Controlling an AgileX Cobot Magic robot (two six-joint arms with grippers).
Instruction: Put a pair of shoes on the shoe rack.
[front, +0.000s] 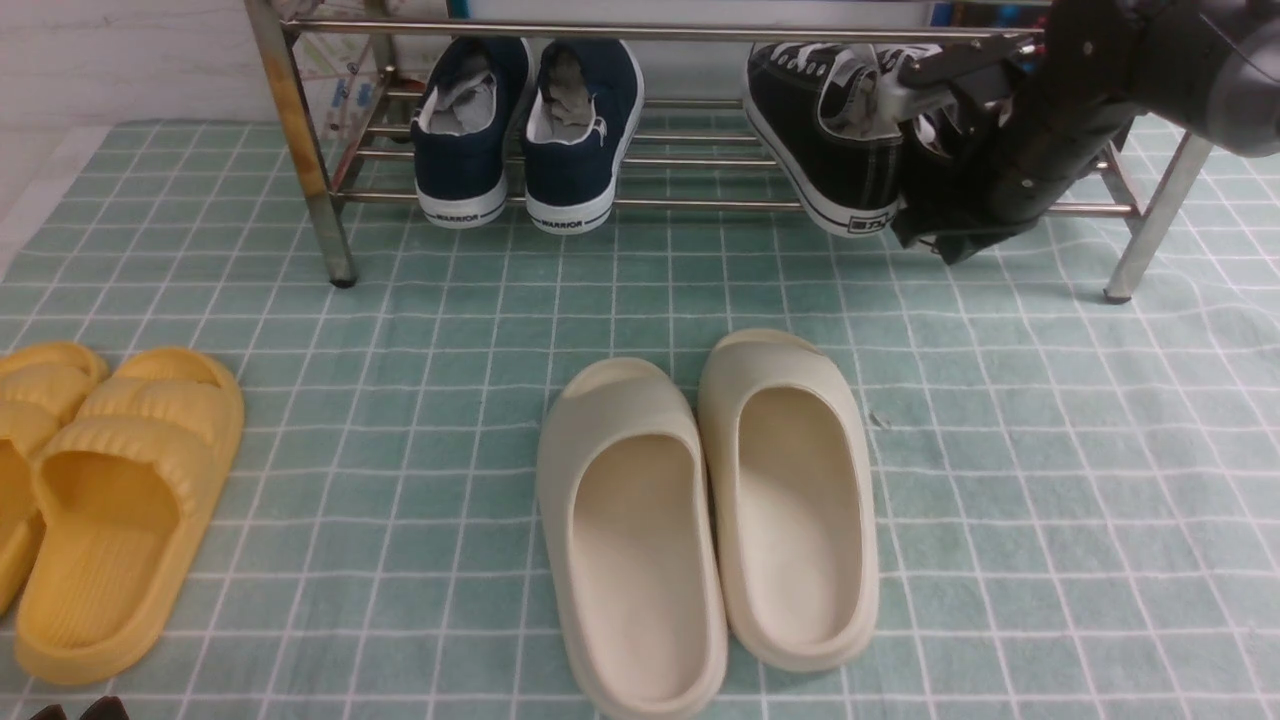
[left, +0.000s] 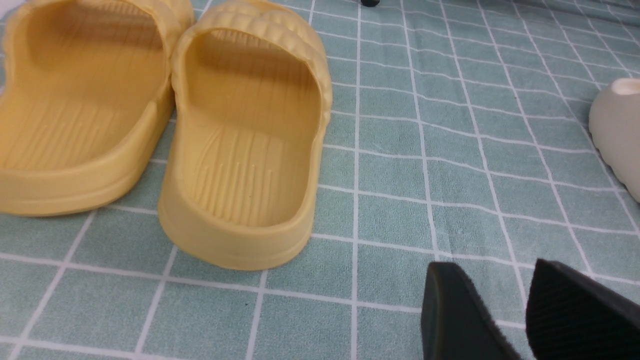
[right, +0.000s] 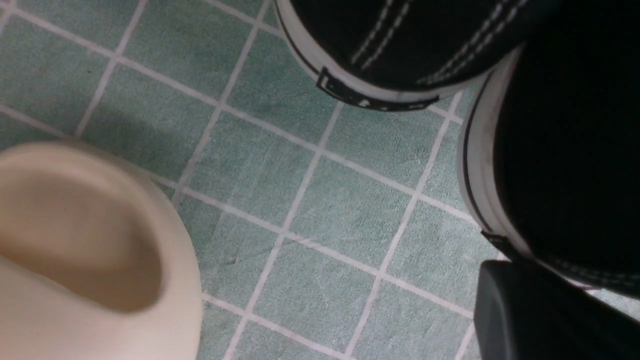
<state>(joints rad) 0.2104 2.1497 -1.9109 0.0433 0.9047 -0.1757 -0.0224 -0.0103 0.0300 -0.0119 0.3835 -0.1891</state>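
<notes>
On the right end of the shoe rack (front: 640, 30), the pair of black sneakers (front: 830, 150) sits on the lower bars, heels toward me and hanging over the front bar. My right hand (front: 935, 230) is at the heel of the sneaker on the right, and its arm hides most of that shoe in the front view. The left sneaker stands just beside the hand, clear of it. From the right wrist I see both white-soled heels and one dark finger (right: 550, 315) lying against the nearer one. The hand's fingers are together, but I cannot tell whether they pinch any canvas.

My left hand (left: 505, 325) hangs low over the cloth (front: 1050, 480), well apart from the rack. Its fingers are spread and hold nothing.

I count two black sneakers, two navy sneakers (front: 580, 140) on the same shelf further left, two cream slides (front: 790, 500) side by side in front of the rack, and two yellow slides (front: 130, 500) at the far left, close to my left hand. I see one rack, and its front left leg is rust-stained.

Everything stands on a green cloth with a white grid, slightly wrinkled. A pale wall shows behind the rack's left end.
</notes>
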